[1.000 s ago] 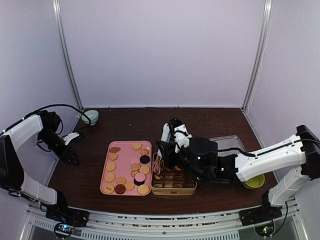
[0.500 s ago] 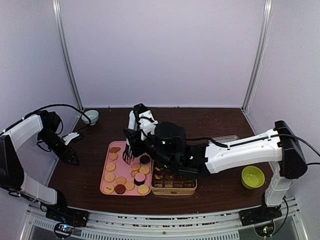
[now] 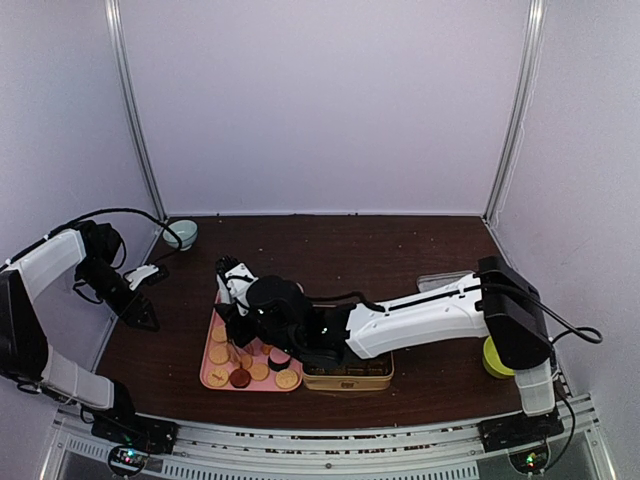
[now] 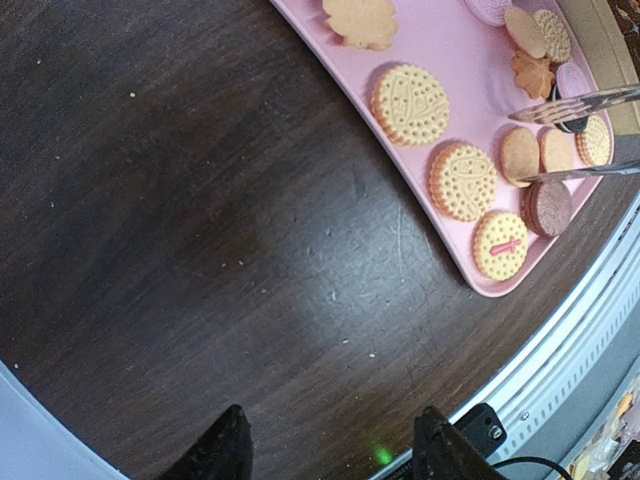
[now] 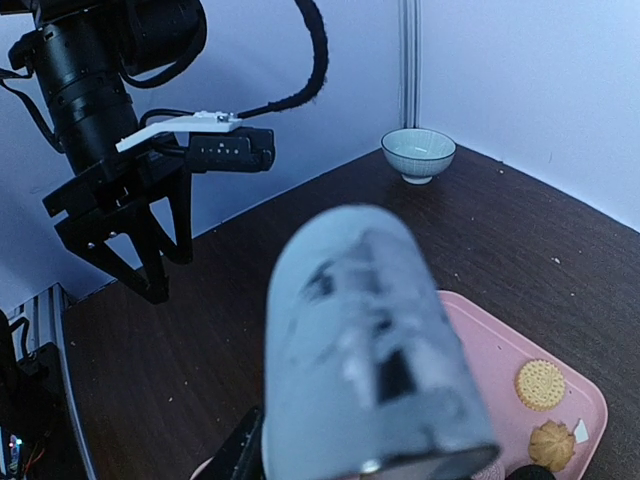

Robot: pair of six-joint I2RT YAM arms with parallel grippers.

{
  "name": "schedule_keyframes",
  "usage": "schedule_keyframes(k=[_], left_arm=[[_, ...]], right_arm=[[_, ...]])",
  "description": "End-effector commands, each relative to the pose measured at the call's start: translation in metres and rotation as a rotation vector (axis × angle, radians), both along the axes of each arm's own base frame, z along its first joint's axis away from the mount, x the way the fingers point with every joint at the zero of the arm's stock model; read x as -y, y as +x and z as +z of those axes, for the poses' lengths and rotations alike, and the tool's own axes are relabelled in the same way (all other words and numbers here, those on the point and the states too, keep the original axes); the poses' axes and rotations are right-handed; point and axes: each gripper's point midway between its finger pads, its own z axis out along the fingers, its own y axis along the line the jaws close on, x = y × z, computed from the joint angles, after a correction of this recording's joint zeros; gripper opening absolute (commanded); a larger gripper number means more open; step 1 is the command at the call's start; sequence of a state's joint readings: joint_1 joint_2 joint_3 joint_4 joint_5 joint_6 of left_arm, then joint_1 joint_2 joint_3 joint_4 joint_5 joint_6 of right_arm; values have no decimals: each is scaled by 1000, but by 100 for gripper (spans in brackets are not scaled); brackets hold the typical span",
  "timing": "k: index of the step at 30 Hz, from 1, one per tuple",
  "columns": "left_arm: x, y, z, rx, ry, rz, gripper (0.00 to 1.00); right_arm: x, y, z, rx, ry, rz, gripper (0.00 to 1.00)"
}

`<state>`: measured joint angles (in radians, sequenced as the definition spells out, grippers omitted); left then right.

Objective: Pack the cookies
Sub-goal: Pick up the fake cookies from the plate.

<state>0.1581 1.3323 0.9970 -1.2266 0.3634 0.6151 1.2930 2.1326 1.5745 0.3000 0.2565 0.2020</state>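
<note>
Right tool point(image 3: 233, 305) grips metal tongs point(image 4: 575, 104); cookies point(image 4: 410, 104) on pink tray point(image 4: 440, 45) beneath it. Left tool point(image 4: 335, 452) wide, empty.

No words, numbers or brand marks can be read anywhere. The cookies point(image 4: 410, 103) carry embossed patterns, and one a pink squiggle, none of it legible.

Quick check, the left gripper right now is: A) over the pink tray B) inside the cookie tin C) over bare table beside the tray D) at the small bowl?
C: its wrist view shows the left gripper open and empty above bare table, with the pink tray off to one side.
</note>
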Motion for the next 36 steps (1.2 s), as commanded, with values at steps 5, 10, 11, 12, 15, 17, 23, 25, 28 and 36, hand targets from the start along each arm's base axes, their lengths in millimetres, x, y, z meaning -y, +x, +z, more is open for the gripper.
schedule_keyframes(k=[5, 10, 11, 12, 15, 17, 23, 25, 28, 36], left_arm=[[-1, 5, 1, 22, -10, 4, 57], [-1, 4, 1, 24, -9, 4, 57], [0, 4, 1, 23, -9, 4, 57], [0, 4, 1, 23, -8, 2, 57], [0, 3, 1, 23, -7, 2, 57], [0, 3, 0, 23, -7, 0, 57], [-1, 2, -1, 20, -6, 1, 57], [-1, 3, 0, 24, -6, 1, 57], [-1, 2, 1, 25, -4, 2, 57], [-1, 1, 0, 22, -3, 2, 56]], right_arm=[[-7, 0, 0, -9, 15, -1, 41], [-13, -1, -3, -14, 17, 5, 42], [-14, -1, -4, -15, 17, 7, 41], [-13, -2, -6, -16, 12, 8, 41], [-11, -5, -9, -17, 6, 8, 34], [-7, -5, -2, -10, 21, -1, 28], [8, -2, 29, 31, 62, -37, 13], [13, -1, 46, 55, 81, -47, 11], [25, 0, 76, 104, 112, -70, 9], [109, 6, 135, 226, 158, -214, 3]])
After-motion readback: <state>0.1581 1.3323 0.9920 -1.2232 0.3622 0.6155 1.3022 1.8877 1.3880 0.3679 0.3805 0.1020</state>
